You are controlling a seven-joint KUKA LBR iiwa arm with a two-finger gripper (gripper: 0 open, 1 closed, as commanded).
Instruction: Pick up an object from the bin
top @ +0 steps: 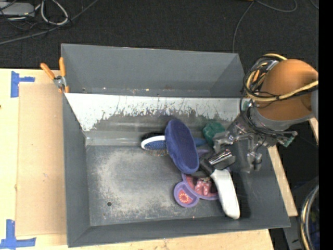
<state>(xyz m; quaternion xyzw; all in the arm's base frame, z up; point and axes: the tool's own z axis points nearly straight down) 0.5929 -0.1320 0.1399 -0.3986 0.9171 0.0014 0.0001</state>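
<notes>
My gripper (248, 146) hangs at the right side of the bin, below the arm's orange cover. Just left of it lies a black and silver clip-like thing (218, 159). A teal thing (212, 130) sits behind that, near the back wall. A white oblong thing (227, 192) lies in front of the gripper, reaching toward the front wall. Whether the gripper touches any of them I cannot tell.
A large dark blue oval thing (182, 145) leans in the bin's middle, over a white and blue brush (153, 144). A purple and pink toy (189, 192) lies in front of it. The left half of the bin floor is bare.
</notes>
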